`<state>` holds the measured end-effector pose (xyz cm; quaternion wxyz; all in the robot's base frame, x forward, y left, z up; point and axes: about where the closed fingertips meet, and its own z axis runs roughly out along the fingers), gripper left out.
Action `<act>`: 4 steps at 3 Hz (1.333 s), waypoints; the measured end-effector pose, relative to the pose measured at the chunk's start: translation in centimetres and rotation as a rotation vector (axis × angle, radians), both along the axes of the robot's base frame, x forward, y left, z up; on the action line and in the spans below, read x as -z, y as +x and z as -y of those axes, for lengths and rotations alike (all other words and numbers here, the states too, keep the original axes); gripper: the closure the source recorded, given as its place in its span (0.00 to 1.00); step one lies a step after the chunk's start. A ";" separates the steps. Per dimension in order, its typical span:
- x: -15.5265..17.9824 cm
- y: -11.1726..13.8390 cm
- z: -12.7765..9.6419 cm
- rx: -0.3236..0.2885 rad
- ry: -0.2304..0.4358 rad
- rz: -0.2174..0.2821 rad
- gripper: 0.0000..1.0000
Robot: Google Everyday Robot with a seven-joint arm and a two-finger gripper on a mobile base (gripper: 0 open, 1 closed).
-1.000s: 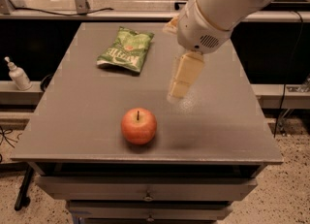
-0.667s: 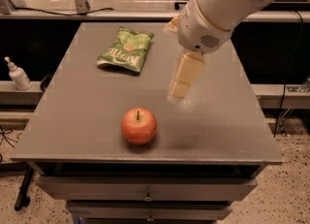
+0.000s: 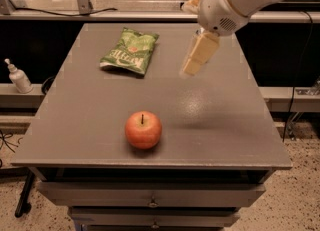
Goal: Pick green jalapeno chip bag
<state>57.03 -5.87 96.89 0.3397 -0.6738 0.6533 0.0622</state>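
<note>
The green jalapeno chip bag (image 3: 130,50) lies flat on the far left part of the grey table (image 3: 215,125), with white lettering and a small red-orange mark on it. My gripper (image 3: 192,68) hangs from the white arm at the upper right. It hovers above the table, to the right of the bag and apart from it, and it holds nothing. A red apple (image 3: 143,129) sits near the table's front edge, below and left of the gripper.
A white pump bottle (image 3: 19,77) stands on a lower ledge left of the table. Drawers (image 3: 152,202) run under the table's front edge. A rail and dark shelving lie behind the table.
The gripper has moved up and toward the far side of the table. The bag and apple have not moved.
</note>
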 end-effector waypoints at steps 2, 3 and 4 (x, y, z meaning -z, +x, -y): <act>0.5 8.0 -2.9 0.063 0.148 0.011 0.00; 1.9 10.2 -6.7 0.117 0.185 0.000 0.00; 4.1 10.8 -9.6 0.157 0.206 -0.034 0.00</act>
